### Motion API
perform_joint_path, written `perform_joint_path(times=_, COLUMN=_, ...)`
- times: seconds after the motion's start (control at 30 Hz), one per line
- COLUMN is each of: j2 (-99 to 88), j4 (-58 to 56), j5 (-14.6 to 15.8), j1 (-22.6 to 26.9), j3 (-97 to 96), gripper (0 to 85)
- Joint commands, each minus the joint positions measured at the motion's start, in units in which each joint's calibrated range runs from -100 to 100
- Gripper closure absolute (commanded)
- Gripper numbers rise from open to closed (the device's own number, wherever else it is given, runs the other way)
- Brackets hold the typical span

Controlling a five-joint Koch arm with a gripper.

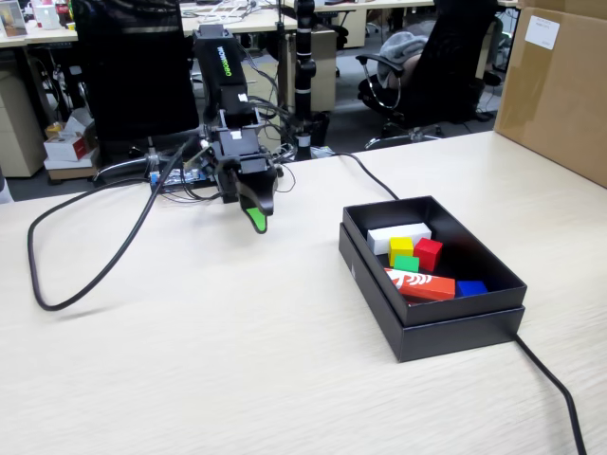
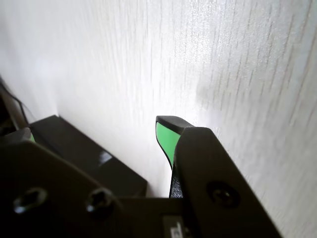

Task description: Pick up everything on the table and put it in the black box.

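Item: the black box [image 1: 446,322], shallow, matte, stepped rim, stood on the table [image 1: 190,370] to the right in the fixed view. Contents, as we recorded them: yellow cube [image 1: 401,248], green cube [image 1: 406,263] and red cube [image 1: 429,253], clustered and touching near the middle; a white oblong block [image 1: 398,234] behind them; a red-orange printed block [image 1: 420,284] in front; a blue piece [image 1: 470,287] beside that. We found no cube left on the tabletop, so we judged the task done or nearly so.

Item: the gripper [image 1: 255,214], hung above the table near the arm's base, well apart from the box, tip pointing down. Nothing was visible in it. In the fixed view we could make out only one green-lined tip [image 2: 167,141], the jaws lying one behind the other, so we could not tell from it how far apart they stood.

Item: a black cable [image 1: 85,265], looped across the table to the left in the fixed view; a second cable [image 1: 555,389] ran out from under the box's near corner. A brown carton [image 1: 560,85] stood at the far right.

Hazards, in our judgement: any low sweep by the arm could snag the looped cable; a tug on the second cable could shift the box; a needless reach into the box could knock the cubes about.
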Motion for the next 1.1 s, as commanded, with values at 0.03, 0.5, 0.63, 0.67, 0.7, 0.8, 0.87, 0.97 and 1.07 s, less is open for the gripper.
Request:
perform_joint_path(times=0.03, j2=-5.62, j4=12.99, j5=-0.63, j1=-0.83, j3=-6.45, gripper=36.2)
perform_joint_path(times=0.5, j2=-5.85, j4=22.5, j5=-1.12, j1=0.24, j3=-20.5, gripper=35.5)
perform_joint_path(times=0.63, j2=-6.2, j4=25.0, j5=-1.03, j1=-0.63, j3=-25.13, gripper=35.1)
perform_joint_path(times=0.67, j2=-6.08, j4=25.0, j5=-1.03, j1=-0.73, j3=-25.13, gripper=35.1)
perform_joint_path(times=0.7, j2=-5.97, j4=25.0, j5=-1.07, j1=-0.88, j3=-25.22, gripper=35.1)
perform_joint_path(times=0.8, j2=-4.7, j4=25.0, j5=-1.07, j1=-1.66, j3=-26.03, gripper=35.0)
perform_joint_path(times=0.87, j2=-4.13, j4=25.0, j5=-1.07, j1=-2.15, j3=-26.21, gripper=35.0)
perform_joint_path(times=0.97, j2=-3.56, j4=24.57, j5=-1.07, j1=-2.25, j3=-26.21, gripper=35.4)
perform_joint_path(times=1.07, j2=-3.56, j4=24.57, j5=-1.07, j1=-2.15, j3=-26.12, gripper=36.2)
